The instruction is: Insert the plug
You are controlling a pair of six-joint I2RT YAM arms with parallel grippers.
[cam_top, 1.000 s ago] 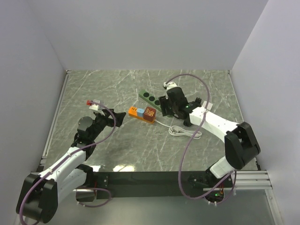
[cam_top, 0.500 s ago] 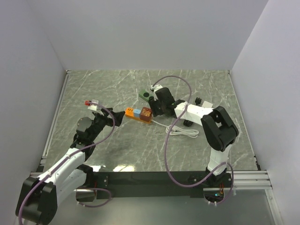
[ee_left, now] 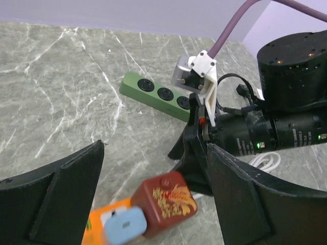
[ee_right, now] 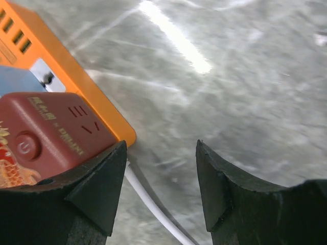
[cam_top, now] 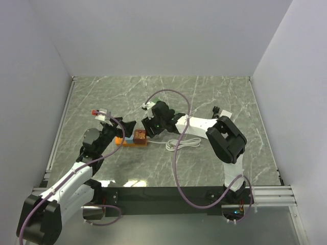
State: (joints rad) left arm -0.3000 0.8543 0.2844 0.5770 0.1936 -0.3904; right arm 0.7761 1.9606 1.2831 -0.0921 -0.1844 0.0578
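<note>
An orange power strip (cam_top: 124,141) lies on the marble table with a red adapter (cam_top: 139,136) with a gold pattern and a blue adapter (cam_top: 129,138) on it. My right gripper (cam_top: 147,128) is open, low at the strip's right end. In the right wrist view its left finger (ee_right: 92,189) rests against the red adapter (ee_right: 46,138) and the strip (ee_right: 76,87). My left gripper (cam_top: 127,127) is open and empty high above the table. In the left wrist view the red adapter (ee_left: 166,201) sits between my left gripper's (ee_left: 156,153) fingers.
A green power strip (ee_left: 153,92) with round sockets lies behind the right arm. A white cable (cam_top: 186,143) is coiled to the right of the orange strip and runs under my right gripper (ee_right: 153,204). Grey walls enclose the table.
My right gripper has swept left and nearer, pushing the orange strip with its adapters toward my left gripper. The left arm has barely moved.
</note>
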